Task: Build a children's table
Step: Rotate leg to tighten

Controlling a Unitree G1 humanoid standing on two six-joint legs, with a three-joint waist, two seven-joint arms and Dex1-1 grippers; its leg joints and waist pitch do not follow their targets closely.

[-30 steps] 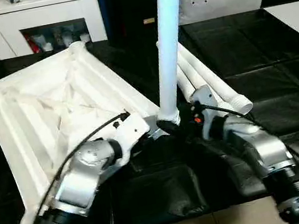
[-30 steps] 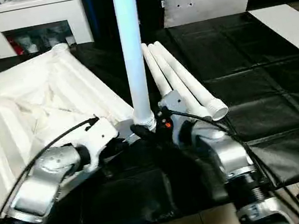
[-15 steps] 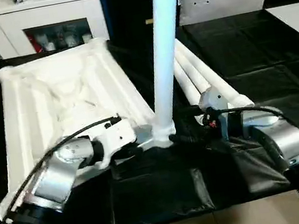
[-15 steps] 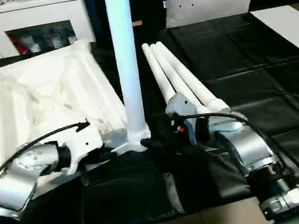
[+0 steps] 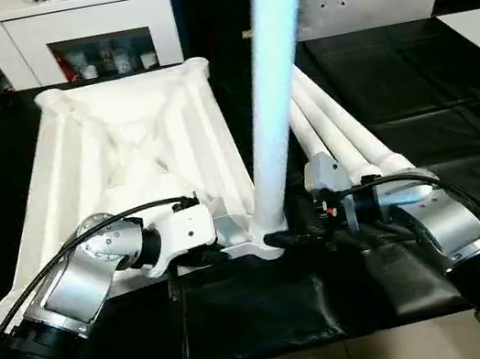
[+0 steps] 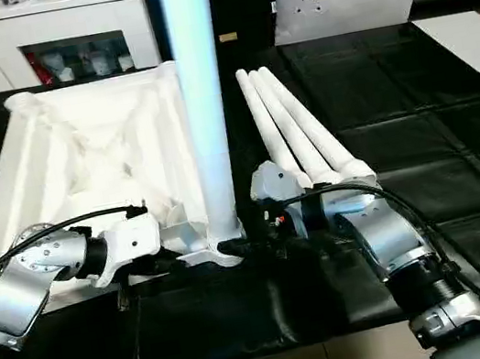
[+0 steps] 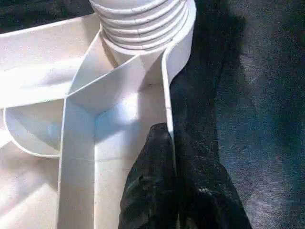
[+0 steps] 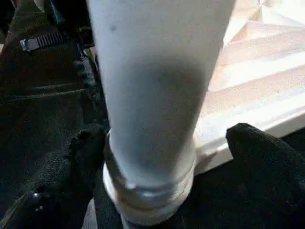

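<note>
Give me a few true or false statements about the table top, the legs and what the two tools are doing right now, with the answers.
1. One leg stands upright at the near corner of the table top. True.
2. The top lies with its ribbed underside up. True.
3. Four spare legs lie beside the top. False: three lie there, side by side.
4. The left tool holds the upright leg. False: it is shut on the top's edge wall, near the socket.
5. The right tool has a finger on each side of the upright leg's base. True.
</note>
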